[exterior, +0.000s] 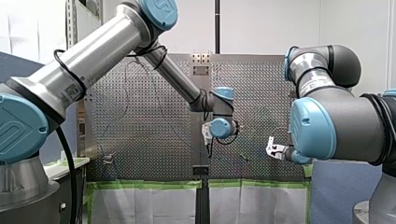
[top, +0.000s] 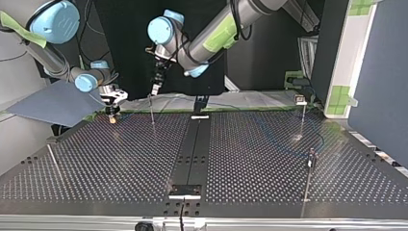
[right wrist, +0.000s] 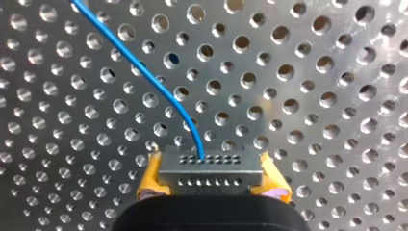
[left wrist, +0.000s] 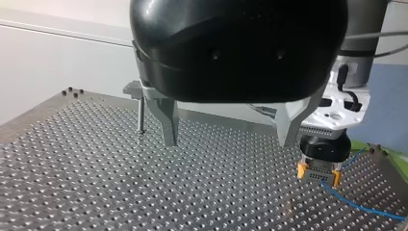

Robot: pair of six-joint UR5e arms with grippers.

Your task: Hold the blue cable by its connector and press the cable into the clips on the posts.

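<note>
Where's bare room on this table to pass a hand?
Barest: the table's near part, left of the black centre strip in the top view. Crowded: the far edge, with my right gripper, my left gripper and a post. Two posts stand right of the strip.

table (top: 96,159): perforated metal | posts (left wrist: 140,113): upright | blue cable (left wrist: 356,204): trailing across

A plain white wall (exterior: 266,23) fills the front view at 12 o'clock, with a thin black vertical pole (exterior: 217,23) before it. Bright green tape (exterior: 144,184) edges the perforated metal table (exterior: 149,154) at 6 o'clock. In the top view a grey-blue partition panel (top: 380,72) stands at 3 o'clock and a black backdrop (top: 269,57) at 12 o'clock.
</note>
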